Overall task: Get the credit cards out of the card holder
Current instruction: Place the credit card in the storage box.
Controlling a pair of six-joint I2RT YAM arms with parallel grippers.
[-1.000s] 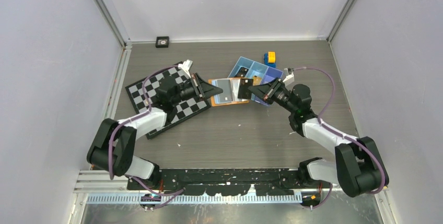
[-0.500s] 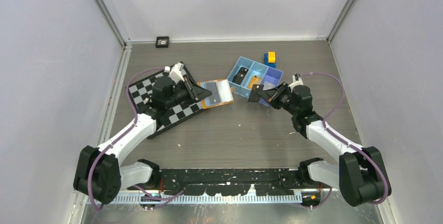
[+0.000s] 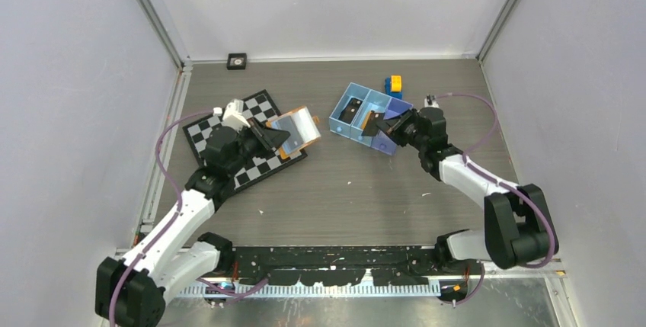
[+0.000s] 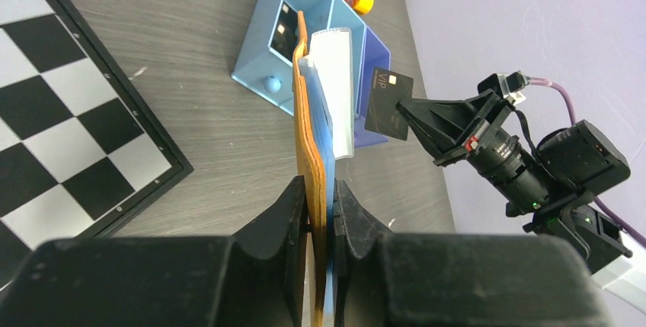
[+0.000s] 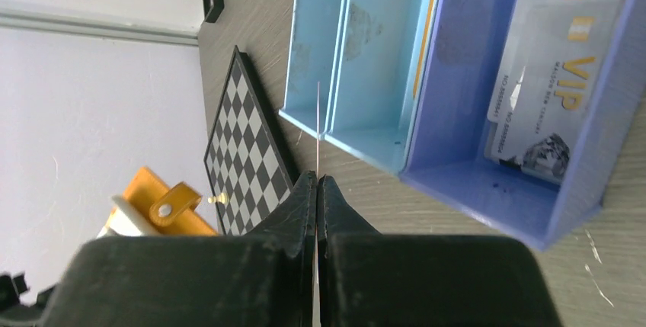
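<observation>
Two grips split the job. Left jaws pinch the holder (image 4: 312, 152) by its near edge, held upright so the sleeves fan out beyond them. Right jaws clench a black card (image 4: 387, 103) edge-on, with the tray (image 5: 366, 148) just ahead, likely to drop it in with the other black cards.

- black card (image 4: 387, 102) — the gold letters "VIP" stand near one corner, seen in the left wrist view; nothing else on it can be read.
- silver card (image 5: 545, 83), lying in the darker end compartment of the blue tray (image 5: 457, 182) — a large gold "VIP" on its face, seen in the right wrist view.
- The same silver card has finer print lines beside the "VIP", one beginning "NO" followed by digits; they are too small to read surely.
- In the top view no lettering is legible.
</observation>
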